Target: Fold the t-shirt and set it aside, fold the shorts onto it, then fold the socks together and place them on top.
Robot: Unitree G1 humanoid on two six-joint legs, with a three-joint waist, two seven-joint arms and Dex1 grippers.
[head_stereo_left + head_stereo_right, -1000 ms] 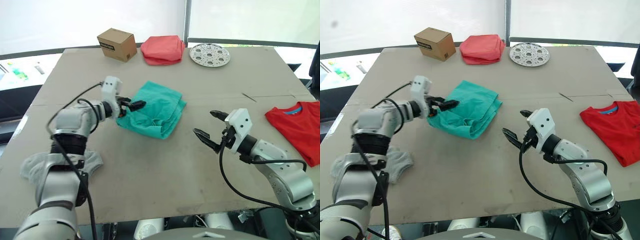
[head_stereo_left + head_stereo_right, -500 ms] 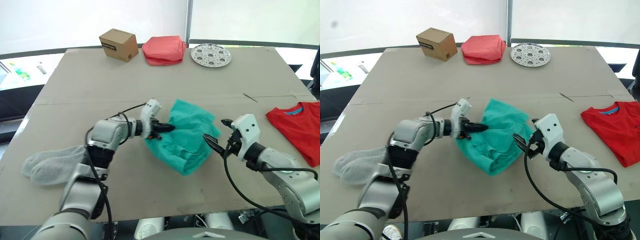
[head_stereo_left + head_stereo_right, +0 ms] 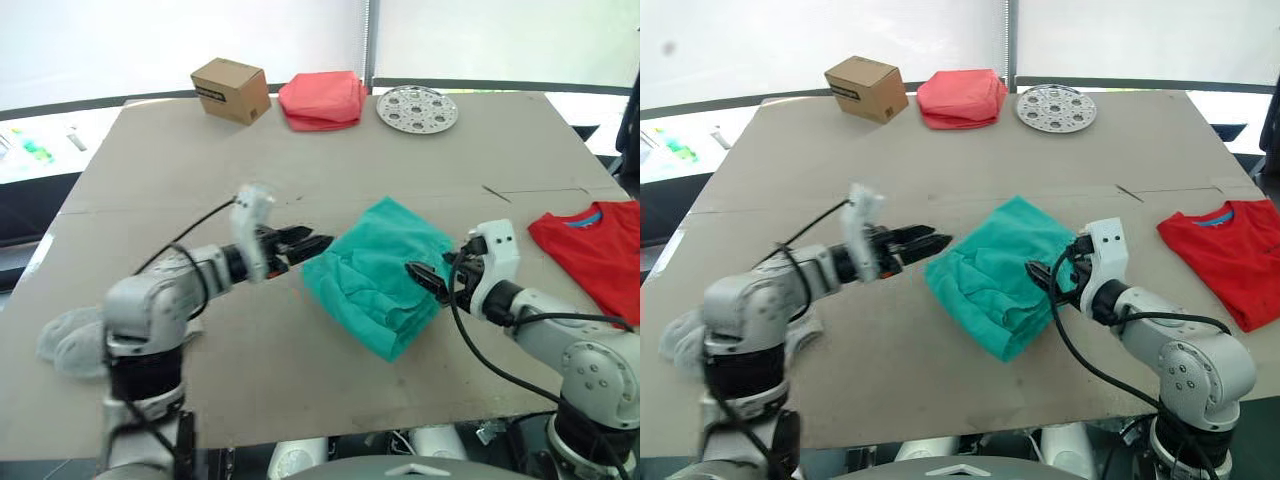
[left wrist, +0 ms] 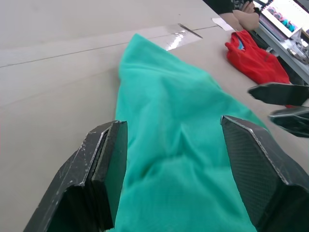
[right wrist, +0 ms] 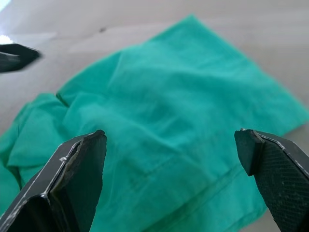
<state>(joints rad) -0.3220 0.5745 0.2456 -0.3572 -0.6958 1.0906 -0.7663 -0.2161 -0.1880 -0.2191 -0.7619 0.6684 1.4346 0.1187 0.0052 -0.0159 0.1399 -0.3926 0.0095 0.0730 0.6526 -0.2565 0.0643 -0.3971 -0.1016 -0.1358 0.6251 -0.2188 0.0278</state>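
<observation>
Shorts [image 3: 378, 272] lie in a folded, somewhat creased packet near the middle of the table [image 3: 330, 390], between the two grippers, w/ a pointed corner toward the far side and thicker folds on the near side. Left gripper [image 3: 312, 243] sits just beside the shorts' left edge, fingers spread wide, nothing held; in the left wrist view the teal cloth runs between the open fingers [image 4: 104, 169] but isn't pinched. Right gripper [image 3: 425, 277] is at the shorts' right edge, over the cloth, jaws wide apart and empty; right wrist view shows the shorts lying ahead of its fingers [image 5: 72, 179]. T-shirt [image 3: 592, 255] lies flat at the table's right edge, well apart from the shorts, blue neckband showing. Socks [image 3: 70, 340] are at the near left edge, partly hidden behind the left arm. Along the far edge: cardboard box [image 3: 230, 88], pink cloth bundle [image 3: 320, 100] beside it, then a round metal plate [image 3: 418, 108] w/ holes, all well clear of the shorts.
</observation>
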